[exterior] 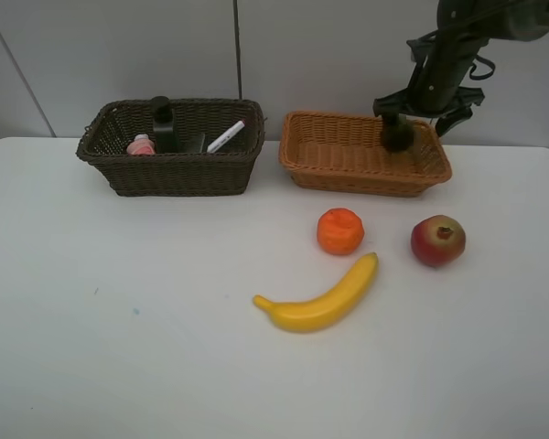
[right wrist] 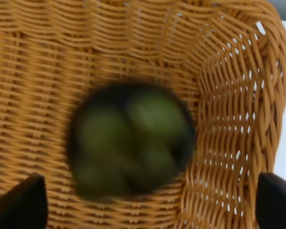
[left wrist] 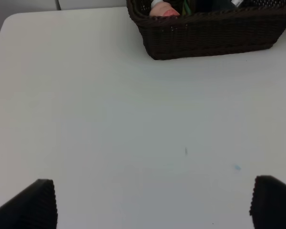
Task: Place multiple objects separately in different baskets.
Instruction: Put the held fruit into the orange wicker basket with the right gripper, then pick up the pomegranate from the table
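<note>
My right gripper [exterior: 419, 108] is open above the right end of the orange-tan basket [exterior: 348, 176]. The dark mangosteen [exterior: 396, 135] is in that basket just below it. In the right wrist view the mangosteen [right wrist: 131, 140] is blurred between the wide-apart fingers of the gripper [right wrist: 152, 193], over the basket floor [right wrist: 47, 71]. The orange [exterior: 340, 230], red apple [exterior: 437, 240] and yellow banana [exterior: 325, 300] lie on the table. The dark brown basket [exterior: 169, 172] holds the pink bottle [exterior: 141, 145], black pump bottle [exterior: 163, 123], white marker [exterior: 226, 136] and black block [exterior: 197, 144]. My left gripper [left wrist: 155, 191] is open and empty over bare table.
The white table [exterior: 119, 320] meets a grey wall behind the baskets. The left wrist view shows the dark basket [left wrist: 205, 38] with the pink bottle [left wrist: 162, 8] beyond the gripper. The left arm does not show in the high view.
</note>
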`<move>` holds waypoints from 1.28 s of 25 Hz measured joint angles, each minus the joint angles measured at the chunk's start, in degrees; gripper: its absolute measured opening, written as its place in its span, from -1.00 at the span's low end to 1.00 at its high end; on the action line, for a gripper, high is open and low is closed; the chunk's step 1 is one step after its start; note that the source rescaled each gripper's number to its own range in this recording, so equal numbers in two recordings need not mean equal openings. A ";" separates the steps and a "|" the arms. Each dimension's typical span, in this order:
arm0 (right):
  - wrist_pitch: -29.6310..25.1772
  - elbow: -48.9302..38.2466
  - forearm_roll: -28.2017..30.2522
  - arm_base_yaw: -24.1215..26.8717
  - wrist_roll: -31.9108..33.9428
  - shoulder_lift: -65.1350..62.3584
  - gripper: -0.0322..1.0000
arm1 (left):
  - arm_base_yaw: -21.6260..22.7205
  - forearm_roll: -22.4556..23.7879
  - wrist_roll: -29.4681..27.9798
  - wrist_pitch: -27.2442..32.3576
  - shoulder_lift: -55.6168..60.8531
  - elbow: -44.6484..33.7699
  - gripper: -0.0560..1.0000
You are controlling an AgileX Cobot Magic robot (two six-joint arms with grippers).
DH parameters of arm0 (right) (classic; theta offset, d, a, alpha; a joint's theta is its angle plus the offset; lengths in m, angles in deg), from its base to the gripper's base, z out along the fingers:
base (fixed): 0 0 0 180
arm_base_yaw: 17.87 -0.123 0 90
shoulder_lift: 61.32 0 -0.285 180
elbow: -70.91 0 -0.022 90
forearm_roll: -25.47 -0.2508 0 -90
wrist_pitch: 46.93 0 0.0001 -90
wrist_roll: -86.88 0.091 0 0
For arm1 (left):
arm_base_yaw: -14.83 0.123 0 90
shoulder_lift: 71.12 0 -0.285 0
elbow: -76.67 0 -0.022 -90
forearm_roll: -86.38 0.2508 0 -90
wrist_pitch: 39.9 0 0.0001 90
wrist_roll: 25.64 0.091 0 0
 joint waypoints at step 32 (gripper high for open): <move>3.90 -46.34 -10.77 0.00 -5.33 -29.62 1.00 | 0.00 0.00 0.00 0.00 0.00 0.00 1.00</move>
